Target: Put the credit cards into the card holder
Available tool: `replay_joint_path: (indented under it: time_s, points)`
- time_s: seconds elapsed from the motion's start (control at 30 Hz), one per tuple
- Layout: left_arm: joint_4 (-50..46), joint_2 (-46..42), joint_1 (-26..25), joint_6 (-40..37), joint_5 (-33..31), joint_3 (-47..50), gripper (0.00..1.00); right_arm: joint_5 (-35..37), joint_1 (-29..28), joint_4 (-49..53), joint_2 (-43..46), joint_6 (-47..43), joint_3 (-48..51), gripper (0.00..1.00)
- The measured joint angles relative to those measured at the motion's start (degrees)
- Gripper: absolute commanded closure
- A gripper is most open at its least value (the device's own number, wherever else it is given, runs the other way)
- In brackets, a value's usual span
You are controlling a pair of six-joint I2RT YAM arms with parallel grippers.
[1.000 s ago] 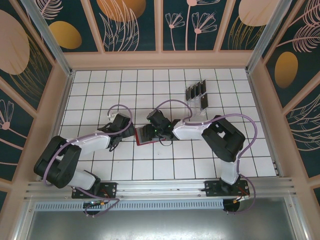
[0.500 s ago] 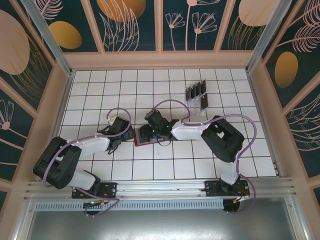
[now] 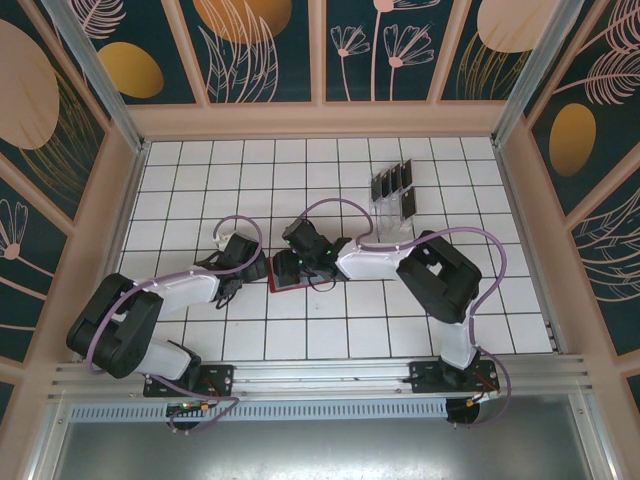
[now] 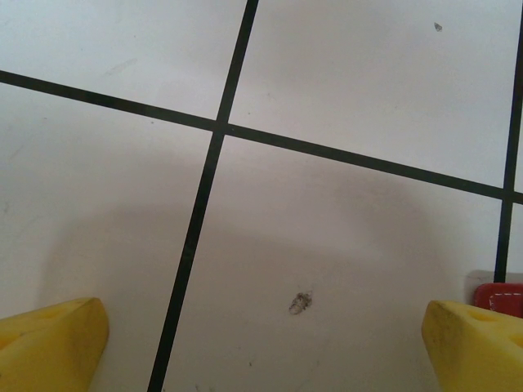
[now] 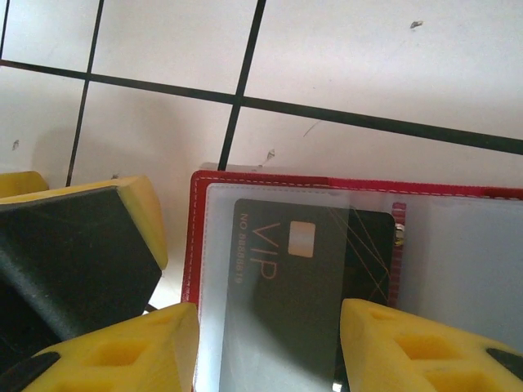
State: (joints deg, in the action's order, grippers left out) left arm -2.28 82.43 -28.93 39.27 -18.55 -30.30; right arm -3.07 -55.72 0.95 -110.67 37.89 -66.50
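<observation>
While one card point(image 5: 306, 278) is lying in the open holder point(image 5: 196, 245) under its clear sleeve point(image 5: 458, 269), several more cards point(image 3: 391, 185) are standing in the rack point(image 3: 404, 213), well apart toward the far right of the desk point(image 3: 200, 170). The task is looking barely begun, with one card in and the rest waiting. Whether that card is sitting fully home I cannot tell, since its near end is running under the right gripper point(image 5: 270, 347), whose fingers are standing partly apart and clamping nothing visible. The left gripper point(image 4: 261, 343) is gaping wide over bare tile, with the holder's corner just beside it. Compared with a second ago, the right gripper is sitting further left and covering most of the holder. The left gripper is barely shifting, and the rack cards are staying put.
</observation>
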Motion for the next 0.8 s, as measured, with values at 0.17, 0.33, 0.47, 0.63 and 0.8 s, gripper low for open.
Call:
replay_joint_path:
  time_s: [0.17, 0.33, 0.47, 0.63, 0.8]
  points:
    - [0.3, 0.0, 0.0, 0.0, 0.0, 0.2, 0.02, 0.5, -0.1, 0.1, 0.0, 0.0, 0.0, 0.51]
    - [0.3, 0.0, 0.0, 0.0, -0.1, 0.2, 0.01, 1.6, 0.0, 0.6, 0.9, 0.0, 0.3, 0.51]
    - [0.4, 0.0, 0.0, 0.0, -0.1, 0.2, 0.01, 1.7, 0.4, 0.8, 1.7, 0.0, 0.7, 0.51]
    - [0.4, 0.0, 0.0, 0.0, -0.1, 0.2, 0.02, 1.7, 0.9, 1.0, 1.7, -0.1, 1.1, 0.51]
    - [0.4, 0.2, 0.0, 0.0, -0.2, 0.2, 0.01, 1.7, 1.3, 1.0, 1.7, 0.0, 1.7, 0.51]
